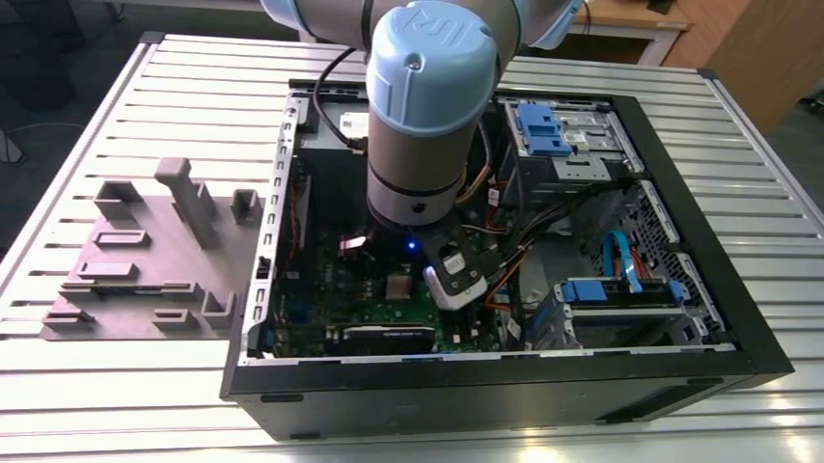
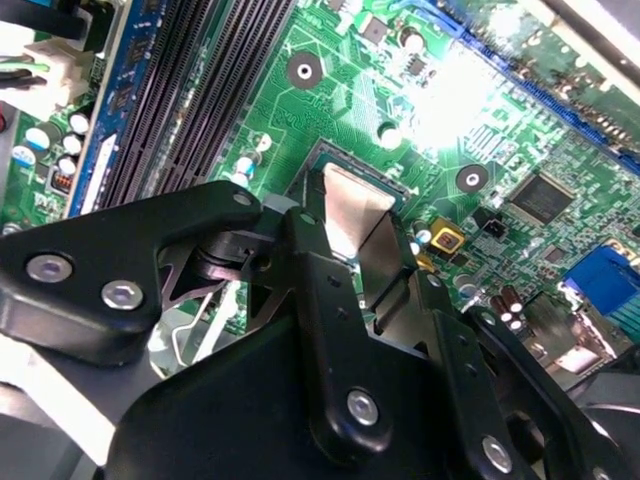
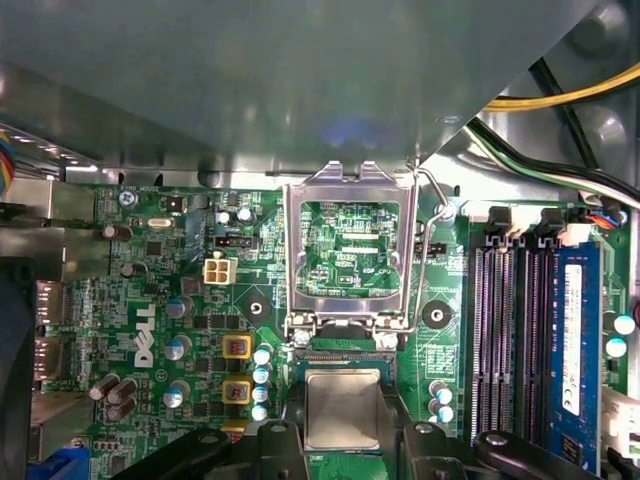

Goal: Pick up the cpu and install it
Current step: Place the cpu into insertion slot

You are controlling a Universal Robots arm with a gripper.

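Jaws were pinched in on the cpu (image 3: 343, 410), pressing two opposite edges. The gripper (image 3: 343, 400) held it flat over the green motherboard (image 3: 160, 290), just beside the hinged end of the open silver socket frame (image 3: 348, 178), inside the computer case (image 1: 515, 391).

One cpu (image 3: 343, 405); one gripper (image 3: 345, 432); one motherboard (image 3: 452, 352).

cpu (image 3: 343, 408) | small silvery-grey square, pale rim | flat, metal top up | over green motherboard (image 3: 150, 300), just beside open metal frame (image 3: 297, 250)
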